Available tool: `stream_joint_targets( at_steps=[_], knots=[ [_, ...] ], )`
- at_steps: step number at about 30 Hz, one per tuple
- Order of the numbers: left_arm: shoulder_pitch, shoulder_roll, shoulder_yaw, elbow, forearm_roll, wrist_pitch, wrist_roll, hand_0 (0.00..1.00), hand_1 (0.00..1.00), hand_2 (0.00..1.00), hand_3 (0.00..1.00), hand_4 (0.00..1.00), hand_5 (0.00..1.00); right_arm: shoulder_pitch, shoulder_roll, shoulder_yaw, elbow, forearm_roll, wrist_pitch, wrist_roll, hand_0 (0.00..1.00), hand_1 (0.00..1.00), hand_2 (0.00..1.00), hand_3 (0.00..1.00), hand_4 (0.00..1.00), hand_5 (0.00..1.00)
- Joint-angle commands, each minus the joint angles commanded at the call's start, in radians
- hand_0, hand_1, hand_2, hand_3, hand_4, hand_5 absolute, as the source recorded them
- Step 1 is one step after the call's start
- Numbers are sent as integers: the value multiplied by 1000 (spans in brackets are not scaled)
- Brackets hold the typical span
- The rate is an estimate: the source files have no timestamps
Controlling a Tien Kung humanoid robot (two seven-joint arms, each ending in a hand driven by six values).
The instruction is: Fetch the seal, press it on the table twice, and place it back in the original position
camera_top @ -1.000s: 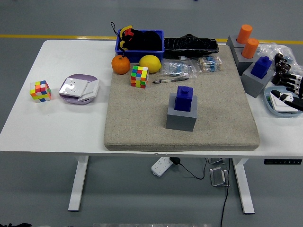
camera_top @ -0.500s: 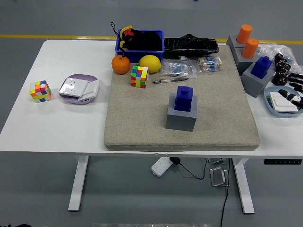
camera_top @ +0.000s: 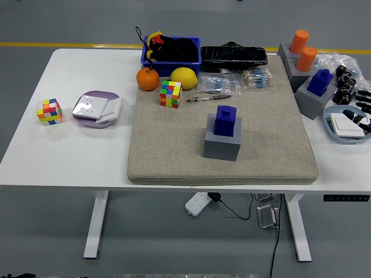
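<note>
From my seat I see the blue seal [camera_top: 225, 120] standing upright on its grey base block [camera_top: 222, 144], a little right of the middle of the beige felt mat [camera_top: 174, 150] that covers the centre of the white surface [camera_top: 75, 153]. Nothing touches the seal.

Only the tips of the right hand [camera_top: 363, 108] show at the right edge, over the pale blue dish [camera_top: 336, 131] with its white cards. The black fingers [camera_top: 364, 93] barely enter the picture, so I cannot tell whether they are spread or curled; I see nothing held in them. Only a bit of the left hand is in view, at the bottom left edge.

On the far part of the mat I have a multicoloured cube [camera_top: 170, 94], a pen [camera_top: 208, 98] lying just right of it, and 2 clear bags of small parts [camera_top: 219, 84]. At the mat's far left corner sit an orange [camera_top: 148, 80] and a lemon [camera_top: 184, 77], just in front of a blue bin [camera_top: 171, 58] stuffed with a black item. A black wrapped bar [camera_top: 233, 55] lies along the far edge.

Right of the mat I count 2 orange cylinders [camera_top: 302, 49] on a grey stand and a 2nd blue seal [camera_top: 319, 81] on its own grey block. Far left on the bare surface are another coloured cube [camera_top: 49, 111] and a lavender plate [camera_top: 97, 109] holding white cards.
</note>
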State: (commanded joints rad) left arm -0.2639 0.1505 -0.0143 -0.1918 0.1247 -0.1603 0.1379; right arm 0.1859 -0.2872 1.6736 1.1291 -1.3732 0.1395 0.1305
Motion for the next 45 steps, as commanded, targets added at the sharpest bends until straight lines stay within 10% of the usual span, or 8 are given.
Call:
stream_joint_targets(
  at_steps=[45],
  knots=[
    [-9,-2,6,-3,-8,2,-2,820,816,788,835,810,421,17,-3,-6,3,-3,-19,6,851,748,716,706,947,259]
  ],
)
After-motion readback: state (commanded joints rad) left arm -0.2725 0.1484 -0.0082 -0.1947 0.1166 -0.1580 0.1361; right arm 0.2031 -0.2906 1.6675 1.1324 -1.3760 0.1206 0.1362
